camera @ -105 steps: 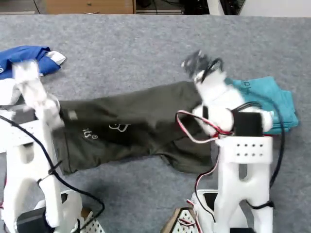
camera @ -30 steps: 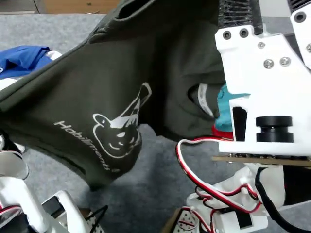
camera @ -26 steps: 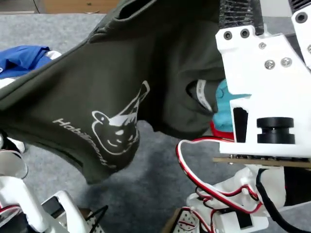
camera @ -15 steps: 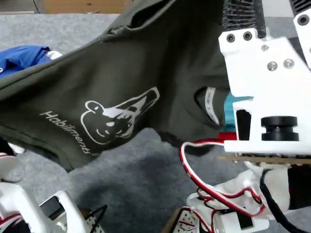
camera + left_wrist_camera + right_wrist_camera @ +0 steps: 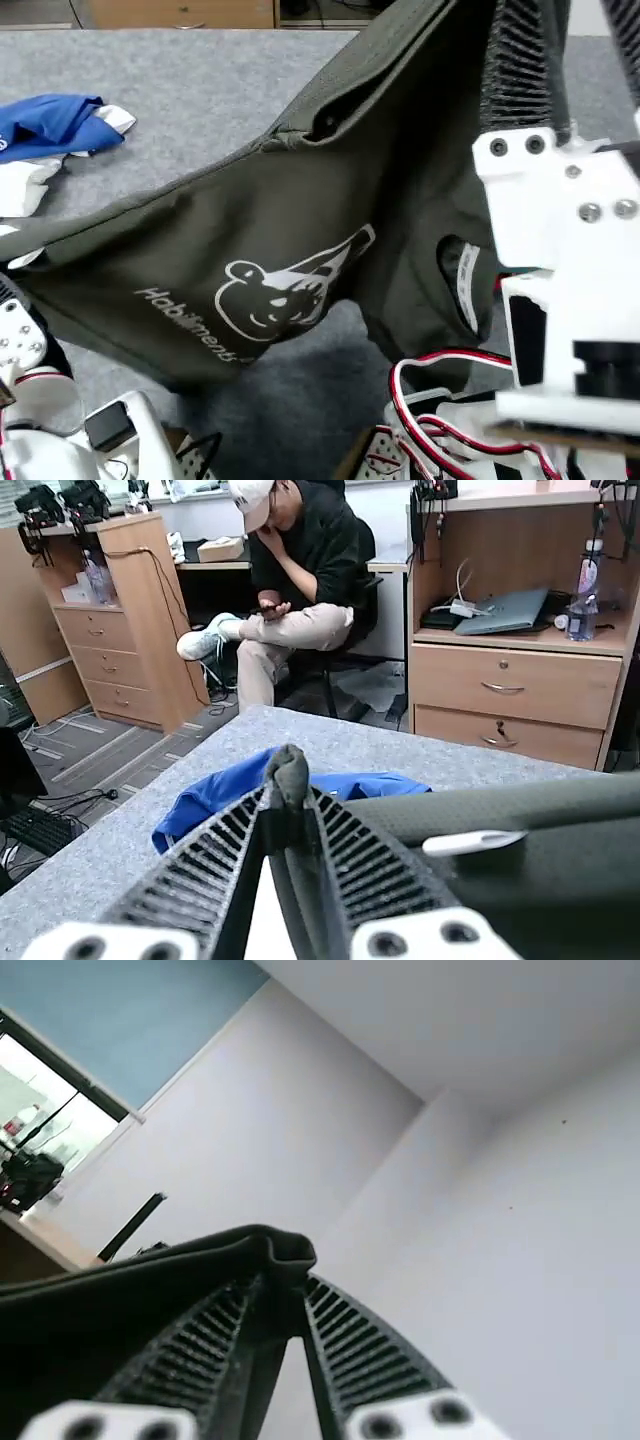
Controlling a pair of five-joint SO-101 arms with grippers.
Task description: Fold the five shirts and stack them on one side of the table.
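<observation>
Olive shirt, high view: one line of white script lettering on the chest, at 7 o'clock from a white drawing of a face in a cap. White neck label at 3 o'clock from the face, print too small to read

Wooden drawer units on a grey floor; white walls, bright window.

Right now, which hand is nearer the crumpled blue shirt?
Left. The left hand, gripping the dark olive shirt, is close beside the blue shirt; the right hand points upward, farther off.
</observation>
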